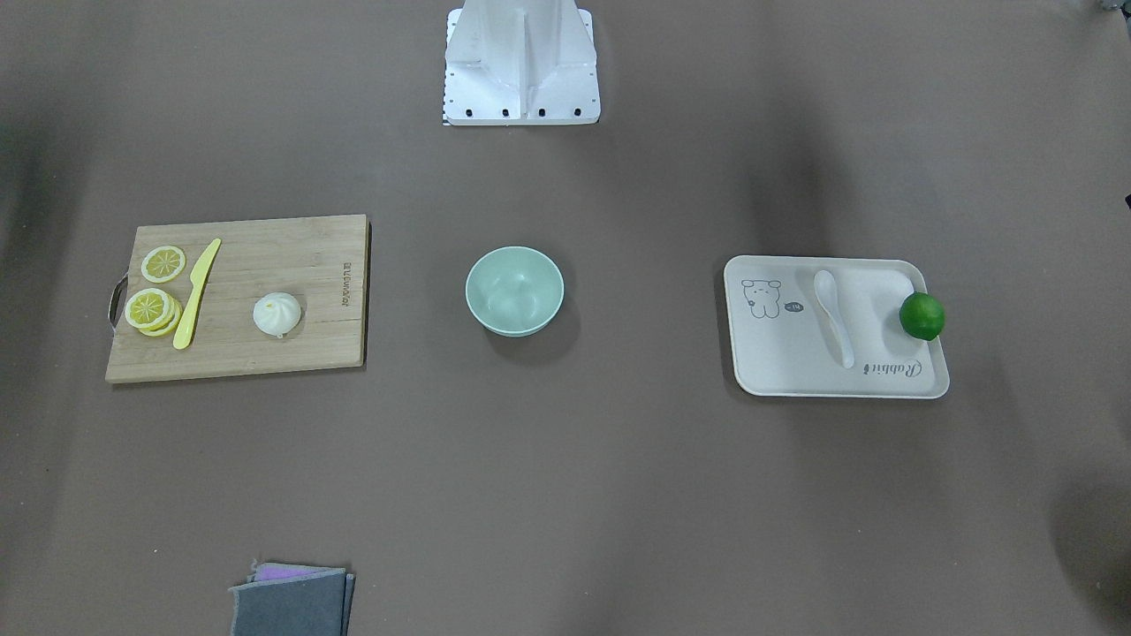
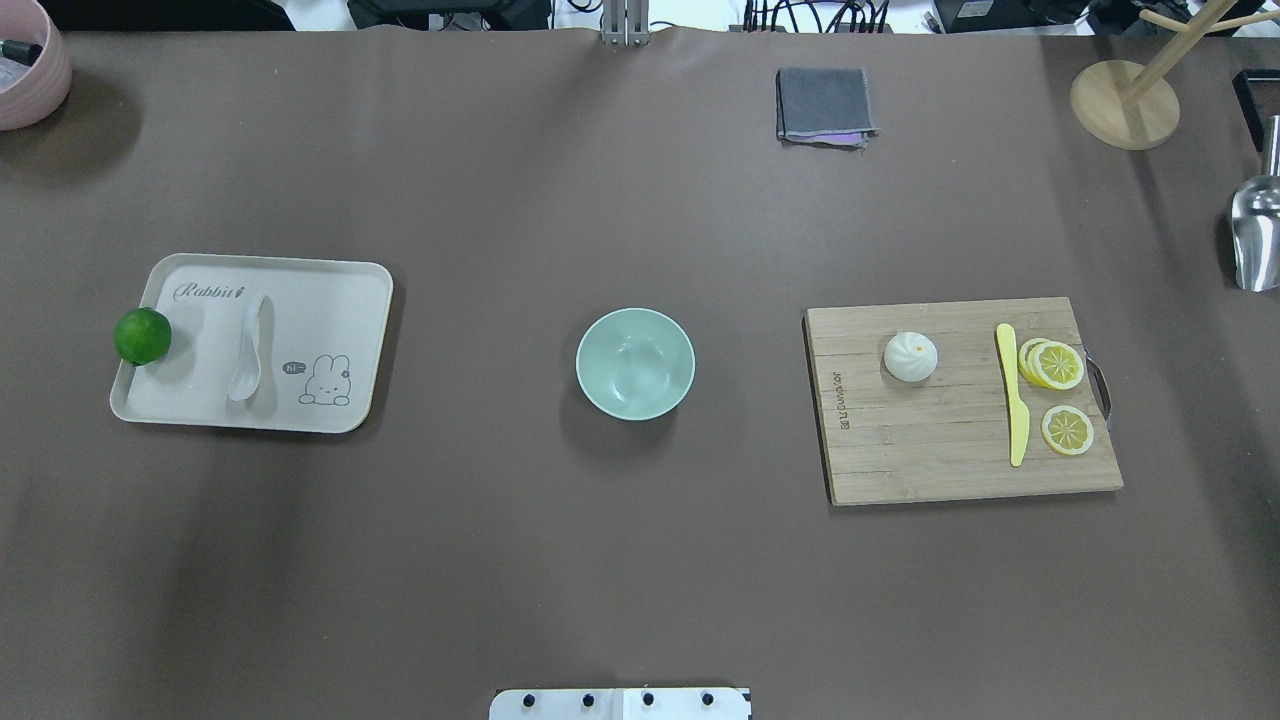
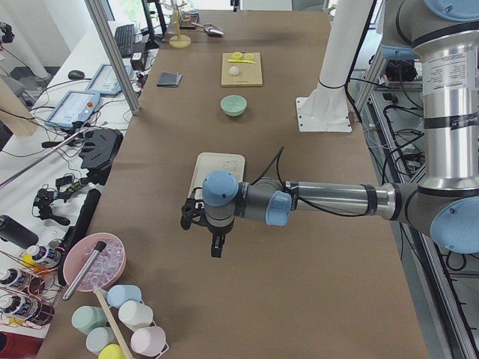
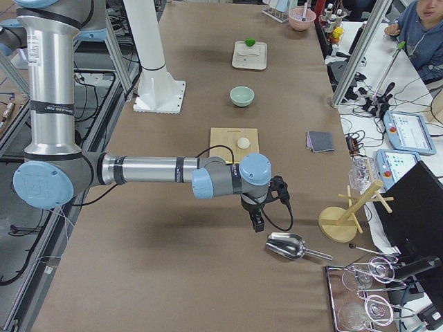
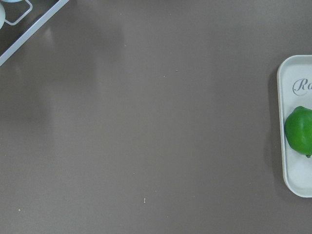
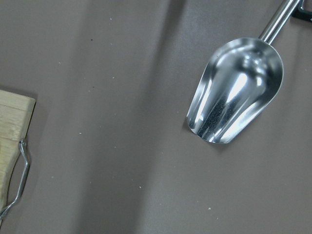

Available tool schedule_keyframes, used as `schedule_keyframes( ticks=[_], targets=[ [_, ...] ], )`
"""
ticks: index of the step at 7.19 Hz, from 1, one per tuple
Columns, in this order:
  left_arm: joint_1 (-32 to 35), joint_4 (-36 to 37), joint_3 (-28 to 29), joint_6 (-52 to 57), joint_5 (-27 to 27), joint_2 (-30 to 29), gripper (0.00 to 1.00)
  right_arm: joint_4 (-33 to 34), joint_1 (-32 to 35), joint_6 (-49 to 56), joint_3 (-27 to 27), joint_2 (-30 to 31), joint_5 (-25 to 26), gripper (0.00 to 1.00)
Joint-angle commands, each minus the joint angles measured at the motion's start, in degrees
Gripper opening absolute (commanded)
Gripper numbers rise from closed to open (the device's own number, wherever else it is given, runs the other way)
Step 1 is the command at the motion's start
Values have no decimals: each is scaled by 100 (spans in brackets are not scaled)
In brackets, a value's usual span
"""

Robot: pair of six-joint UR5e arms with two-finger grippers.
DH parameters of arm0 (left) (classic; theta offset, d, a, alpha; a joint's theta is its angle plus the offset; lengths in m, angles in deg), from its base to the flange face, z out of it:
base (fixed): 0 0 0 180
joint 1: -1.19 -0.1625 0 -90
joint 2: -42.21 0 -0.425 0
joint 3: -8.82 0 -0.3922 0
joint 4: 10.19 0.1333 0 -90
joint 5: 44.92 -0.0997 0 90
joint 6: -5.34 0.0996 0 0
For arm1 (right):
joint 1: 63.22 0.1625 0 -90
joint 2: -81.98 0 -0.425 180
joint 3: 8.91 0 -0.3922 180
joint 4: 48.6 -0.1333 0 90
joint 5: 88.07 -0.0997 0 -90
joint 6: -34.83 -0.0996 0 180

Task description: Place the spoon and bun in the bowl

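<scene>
The mint-green bowl [image 2: 635,363] stands empty at the table's middle. The white spoon [image 2: 247,348] lies on a beige tray [image 2: 340,305] to the left. The white bun [image 2: 910,357] sits on a wooden cutting board [image 2: 930,455] to the right. My left gripper [image 3: 215,247] hangs over bare table beyond the tray's lime end. My right gripper [image 4: 257,223] hangs beyond the board, near a metal scoop [image 4: 285,245]. Both show only in the side views, so I cannot tell whether they are open or shut.
A green lime [image 2: 143,336] rests on the tray's outer edge. A yellow knife [image 2: 1012,400] and lemon slices [image 2: 1058,365] lie on the board. A folded grey cloth [image 2: 823,104], a wooden stand [image 2: 1125,100] and a pink bowl [image 2: 30,60] sit along the far edge.
</scene>
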State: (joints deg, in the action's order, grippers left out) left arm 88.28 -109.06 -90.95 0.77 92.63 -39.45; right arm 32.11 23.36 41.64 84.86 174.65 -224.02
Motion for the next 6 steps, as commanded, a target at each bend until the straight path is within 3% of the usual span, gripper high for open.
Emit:
schedule_keyframes(
  ticks=[1,6],
  targets=[
    [0,0,-43,0,17,10,98,-2,0,-4,-25,15,-89,100],
    [0,-18,28,-9,-45,27,98,-2,0,5,-16,32,-169,100]
  ],
)
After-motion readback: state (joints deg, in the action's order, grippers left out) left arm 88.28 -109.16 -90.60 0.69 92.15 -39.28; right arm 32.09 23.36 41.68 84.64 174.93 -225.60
